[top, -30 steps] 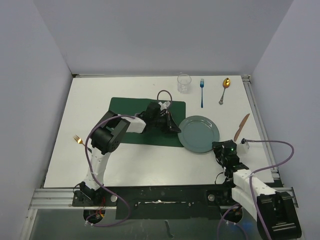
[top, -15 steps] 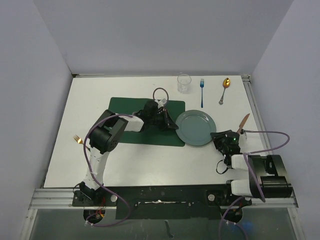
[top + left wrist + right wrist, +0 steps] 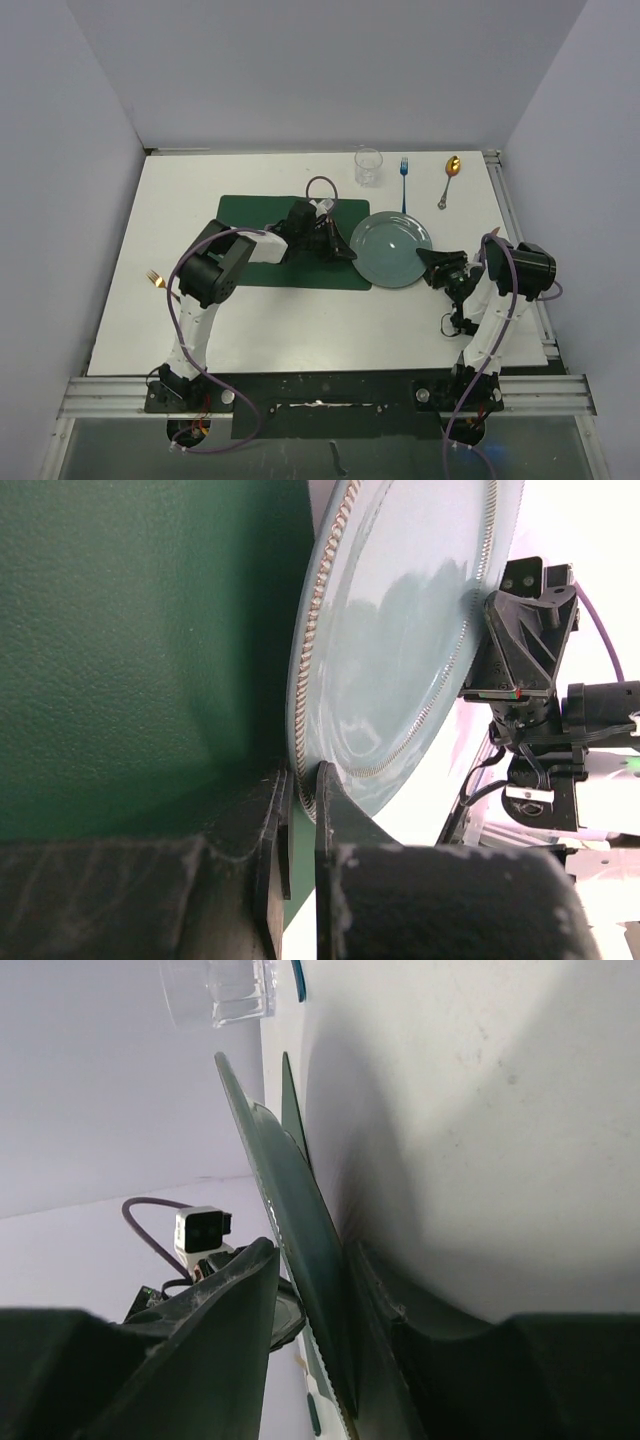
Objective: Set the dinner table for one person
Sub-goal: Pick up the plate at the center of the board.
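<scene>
Finding: over the last second the plate (image 3: 392, 250) has shifted a little toward the placemat (image 3: 270, 250) and toward the far side of the desk (image 3: 180, 200). Its left rim now overlaps the placemat's right edge.

The left fingers (image 3: 335, 840) stay clenched on that rim, at the placemat's right border. The right arm has swung up off the near rail and now stands folded, well right of the placemat. The right fingers (image 3: 225, 1305) straddle the plate's opposite rim. They are closing, and it cannot be told whether they still pinch it.

The desk spans the whole view beneath both arms and carries every item.

Assessment: the plate is part-way onto the placemat and not yet centred, so a further pull by the left arm looks necessary.

Untouched: beyond the placemat's far right corner, the glass (image 3: 368, 166), blue fork (image 3: 404, 185) and spoon (image 3: 451, 178); to its left, the gold fork (image 3: 155, 279).
</scene>
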